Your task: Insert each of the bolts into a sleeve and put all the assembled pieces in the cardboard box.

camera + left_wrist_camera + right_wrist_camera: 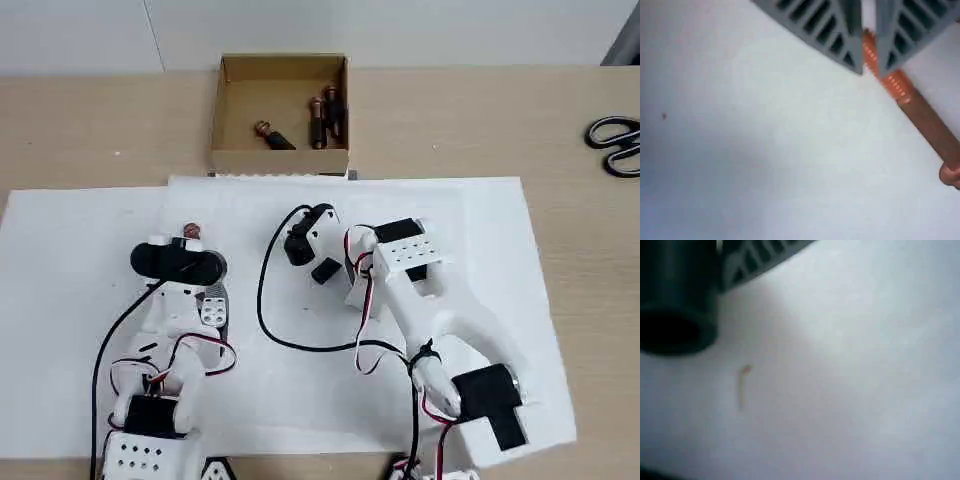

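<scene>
My left gripper [869, 70] is shut on a copper bolt [920, 115], low over the white paper; its grey fingers [835, 35] pinch the threaded end and the shaft sticks out past them. In the high view the bolt's head [191, 232] shows just beyond the left arm's wrist. My right gripper [320, 262] sits near the middle of the paper, shut on a black sleeve [675, 315] whose open end faces the camera beside a grey finger [755, 260]. The cardboard box [215, 110] stands at the back with three assembled pieces [318, 120] inside.
White paper [90, 250] covers the table in front of the box. Scissors [615, 145] lie at the far right edge. A black cable [262, 300] loops over the paper between the two arms.
</scene>
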